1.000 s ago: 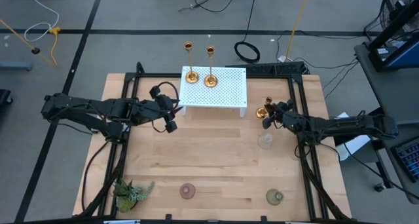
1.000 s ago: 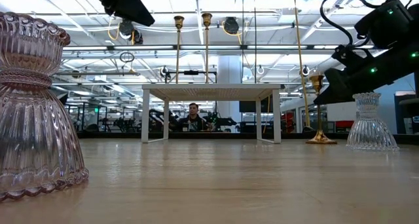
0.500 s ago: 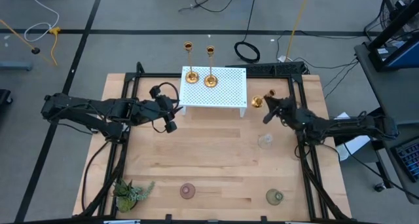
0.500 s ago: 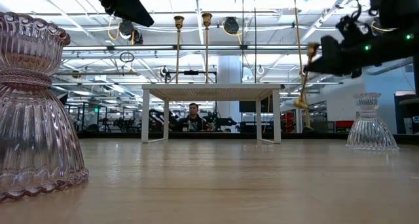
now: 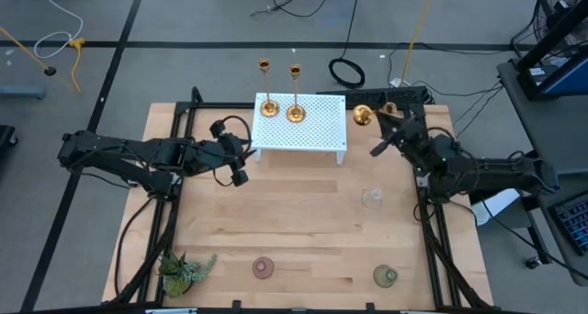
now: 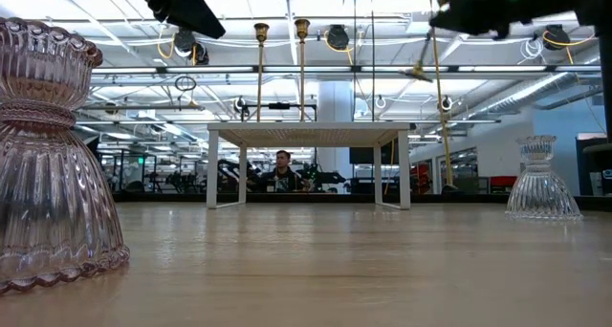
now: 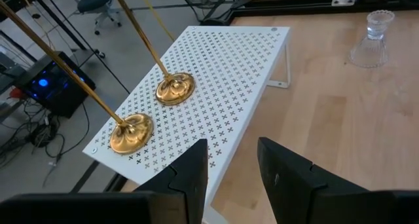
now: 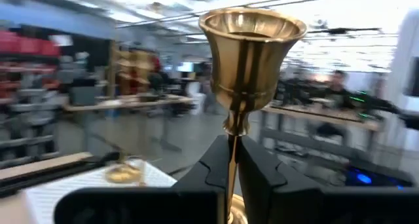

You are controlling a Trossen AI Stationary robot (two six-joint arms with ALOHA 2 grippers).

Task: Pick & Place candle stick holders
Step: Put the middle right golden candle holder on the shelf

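My right gripper (image 5: 382, 123) is shut on a slim gold candlestick (image 5: 362, 117), high in the air off the right end of the white perforated rack (image 5: 317, 135). The candlestick's cup (image 8: 252, 31) shows close in the right wrist view. Two more gold candlesticks (image 5: 268, 106) (image 5: 295, 114) stand on their round bases on the rack's far left part. A clear glass holder (image 5: 372, 198), a pink one (image 5: 264, 267) and a green one (image 5: 386, 276) stand on the table. My left gripper (image 7: 232, 165) hovers open off the rack's left near corner. My right gripper pinches the candlestick's thin stem (image 8: 232, 149) between its two fingers, just below the cup. The fingers lie across the stem. The candlestick is lifted clear of the table and tilted, and its round base (image 6: 418, 74) hangs below the gripper toward the rack.
A green plant sprig (image 5: 184, 270) lies at the near left corner. The pink holder (image 6: 53, 155) stands close to the low camera. Bare wood lies between the rack and the near row of holders. Black frame rails (image 5: 424, 213) run along the table's sides.
My right gripper has risen and gone toward the table's far edge, tipping its fingers upward. The gold candlestick went with it: from standing on the table beside the clear holder it is now lifted clear and tilted, up well above the rack's top.
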